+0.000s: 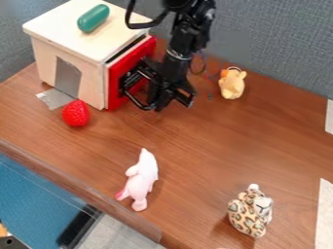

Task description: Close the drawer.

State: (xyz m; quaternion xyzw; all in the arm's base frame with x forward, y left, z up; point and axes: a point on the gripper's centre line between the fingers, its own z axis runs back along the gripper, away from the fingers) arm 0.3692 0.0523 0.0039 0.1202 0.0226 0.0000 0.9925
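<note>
Red-fronted drawer (116,82), one, slightly proud of its pale wooden cabinet (91,78), upper left of the desk (195,155). Black fingers (185,98), one pair, parted and empty, just outside the front; contact cannot be told. Closing push: likely along the drawer's sliding axis, from fingers toward cabinet.

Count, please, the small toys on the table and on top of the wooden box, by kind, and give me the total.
Animal toys: 3 (pink toy, spotted toy, yellow toy)
Strawberry: 1
Green rounded piece: 1
Total: 5
</note>
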